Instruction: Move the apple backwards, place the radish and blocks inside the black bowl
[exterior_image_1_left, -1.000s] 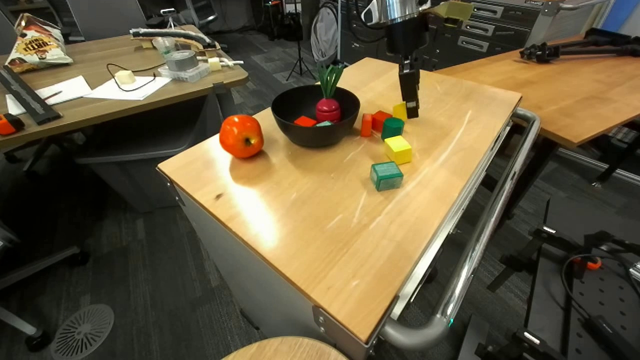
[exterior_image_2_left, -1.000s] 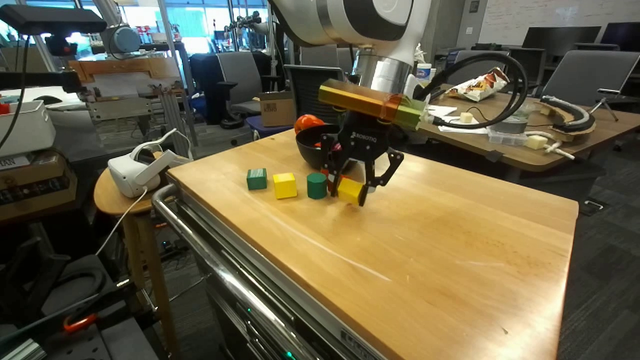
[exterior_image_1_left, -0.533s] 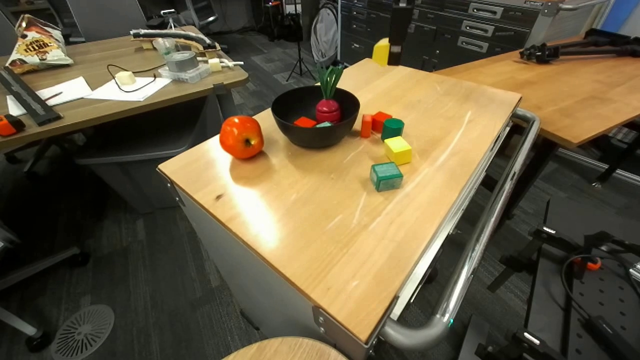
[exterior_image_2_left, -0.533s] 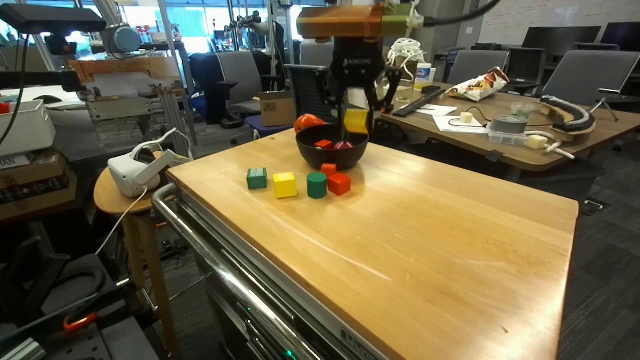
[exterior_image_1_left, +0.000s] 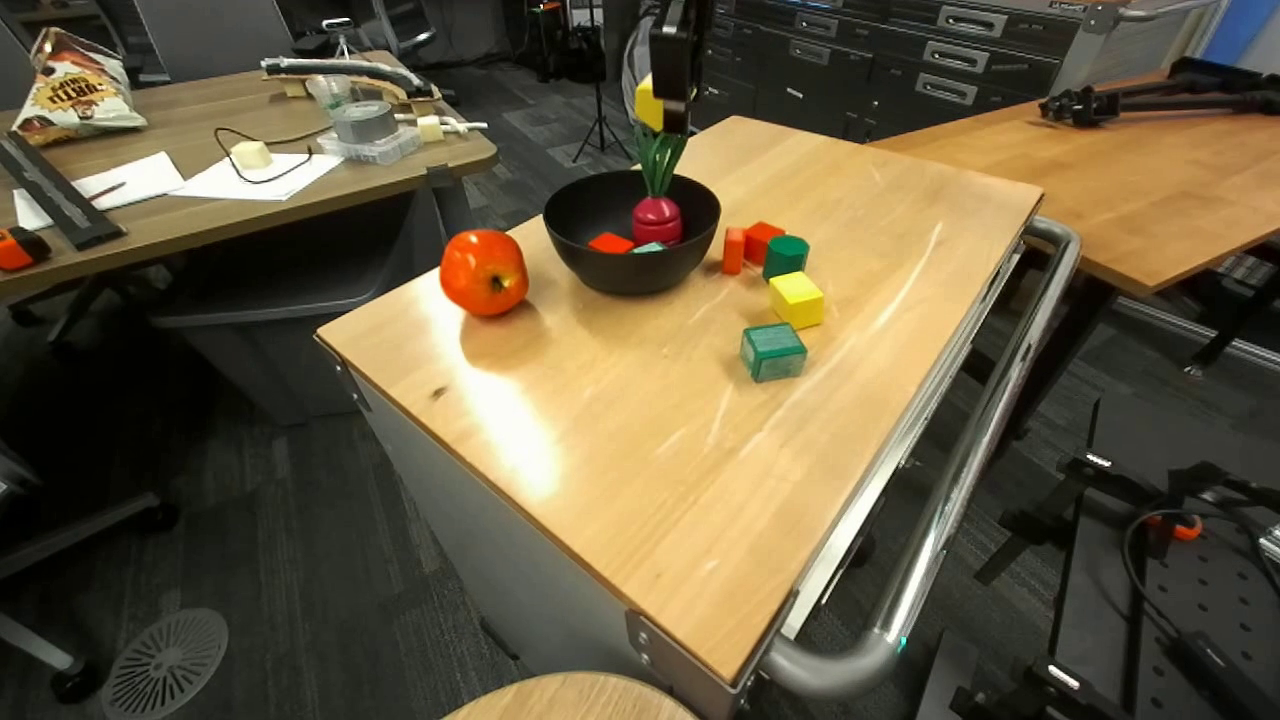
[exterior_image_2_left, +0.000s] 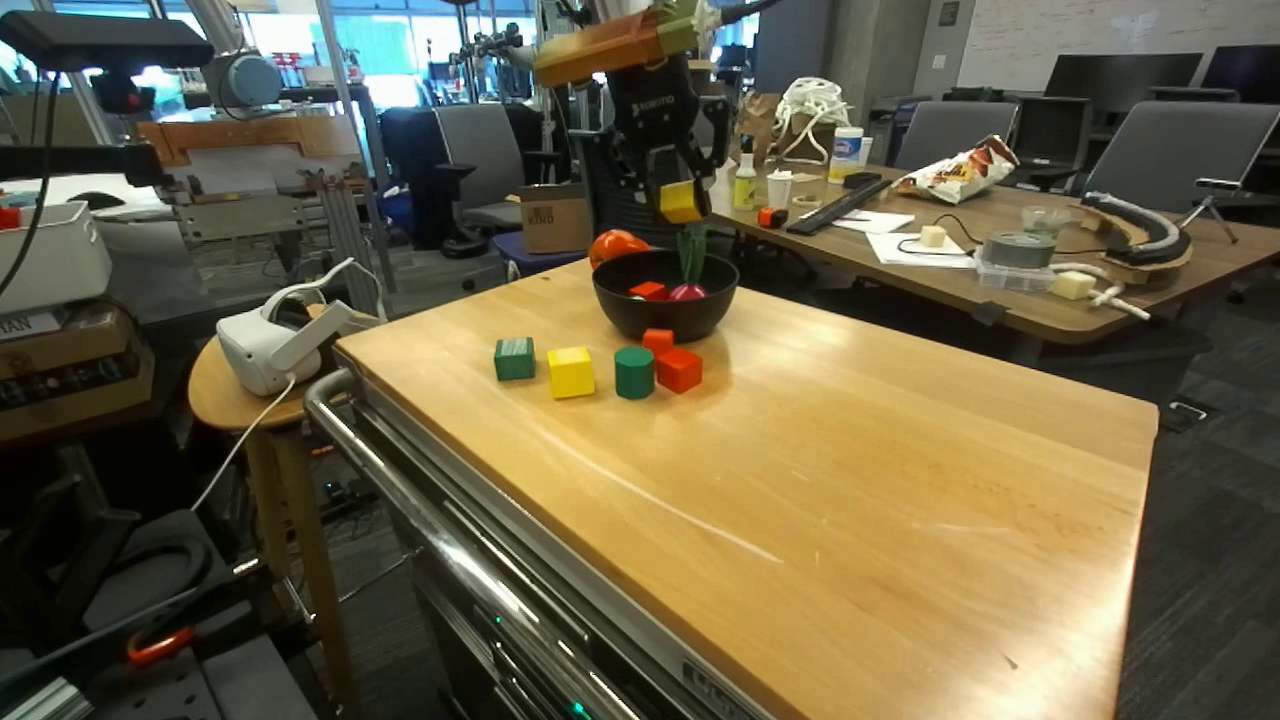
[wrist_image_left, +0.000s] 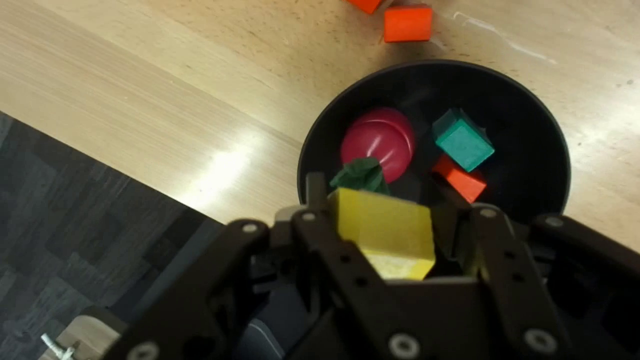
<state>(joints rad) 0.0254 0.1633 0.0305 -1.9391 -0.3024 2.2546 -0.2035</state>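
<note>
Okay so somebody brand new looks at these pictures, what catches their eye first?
Probably the glossy orange-red apple, sitting on the wooden tabletop near the black bowl. Next, likely the yellow block held up in the gripper above that bowl. Inside the bowl, the radish stands out too, its green top poking up past the rim.

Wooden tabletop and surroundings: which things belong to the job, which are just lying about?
For the job: yellow block held in the gripper; black bowl; radish, red block and teal block inside it; apple; outside: yellow cube, green cylinder, green block, two red blocks.
Lying about: snack bag, grey roll, cardboard box.
</note>
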